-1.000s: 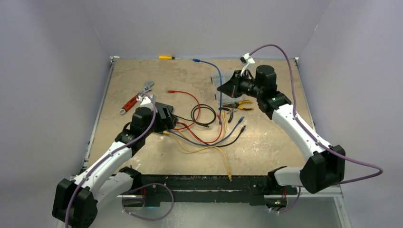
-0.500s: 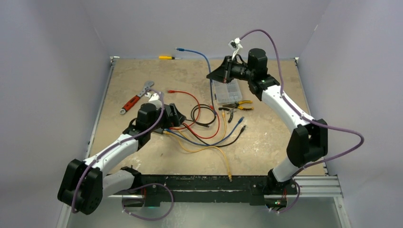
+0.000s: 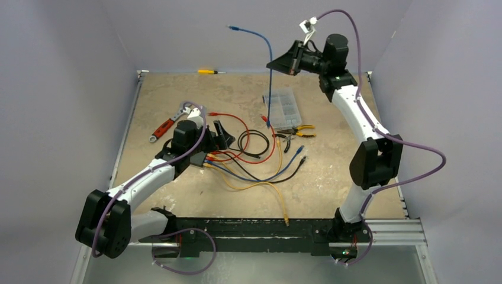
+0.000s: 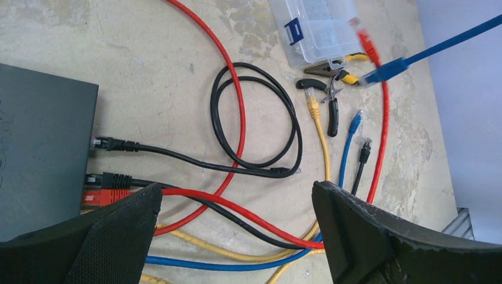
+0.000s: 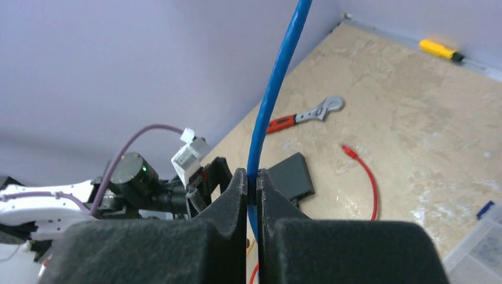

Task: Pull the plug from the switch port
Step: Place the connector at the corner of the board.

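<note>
1. My right gripper point(image 5: 251, 177) has its pads pressed together on the blue cable point(image 5: 277, 83), which runs up and out through the top of the right wrist view. Nothing else sits between them.
2. In the overhead view that gripper hangs high in the upper centre, and the cable drops straight down from it. The blue plug point(image 4: 385, 70) dangles free in the upper right of the left wrist view, near the pliers point(image 4: 331, 97) and the clear organiser box point(image 4: 319, 29). I judge this plug to be out of its port.
3. My left gripper point(image 4: 237, 188) stands wide apart and holds nothing. Its fingers point(image 4: 112, 242) fill the lower corners of its view.
4. The switch point(image 4: 41, 148) lies at the left edge of that frame, just above the left finger, with its ported edge facing right.
5. A black plug point(image 4: 109, 144), a second black plug point(image 4: 115, 179) below it and a red plug point(image 4: 102, 196) sit in the ports. Their long axes run left to right across the frame, so any further pull would go rightward along them.
6. The left arm is much the nearer to the switch. The right gripper is well apart from it, raised toward the upper right of the overhead view.
7. A scrap of pale marking shows on the switch lid at the far left edge, cut off and unreadable. I can read no brand or label anywhere else.
</note>
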Tool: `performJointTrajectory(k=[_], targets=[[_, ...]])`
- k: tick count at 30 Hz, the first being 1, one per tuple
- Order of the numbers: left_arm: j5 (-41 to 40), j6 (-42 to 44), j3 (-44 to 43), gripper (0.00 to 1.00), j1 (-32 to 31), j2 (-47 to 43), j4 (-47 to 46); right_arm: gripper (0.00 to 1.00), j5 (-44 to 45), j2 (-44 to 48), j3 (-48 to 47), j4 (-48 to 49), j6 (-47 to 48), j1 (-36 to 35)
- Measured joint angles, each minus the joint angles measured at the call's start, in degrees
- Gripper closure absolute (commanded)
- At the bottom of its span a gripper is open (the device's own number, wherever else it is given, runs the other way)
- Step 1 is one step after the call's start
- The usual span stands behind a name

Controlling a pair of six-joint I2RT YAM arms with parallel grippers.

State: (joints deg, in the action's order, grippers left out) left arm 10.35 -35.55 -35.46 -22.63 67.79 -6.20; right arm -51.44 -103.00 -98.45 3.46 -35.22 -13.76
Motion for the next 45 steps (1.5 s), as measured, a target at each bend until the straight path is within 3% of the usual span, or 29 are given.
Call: performJointTrajectory(k=[6,12,24,38,45], targets=[[0.0,-0.9,0.0,0.01,0.0,0.5,1.3,1.00,-4.1,0.0,-2.2,5.1,-6.2,6.7],[0.2,-1.3,0.0,0.01,0.0,2.0,1.6,1.00,-2.9,0.0,-3.8,3.3,-5.2,11.7],[0.4,-1.3,0.0,0.02,0.0,2.5,2.0,1.00,16.7,2.4,-5.3,-15.7,7.3,17.7],[0.4,-1.3,0.7,0.02,0.0,3.1,3.0,1.00,32.6,22.7,9.9,-16.1,9.6,22.1],[1.9,-1.3,0.7,0.03,0.0,4.8,1.9,1.00,28.4,25.3,12.3,-11.0,8.1,22.6]])
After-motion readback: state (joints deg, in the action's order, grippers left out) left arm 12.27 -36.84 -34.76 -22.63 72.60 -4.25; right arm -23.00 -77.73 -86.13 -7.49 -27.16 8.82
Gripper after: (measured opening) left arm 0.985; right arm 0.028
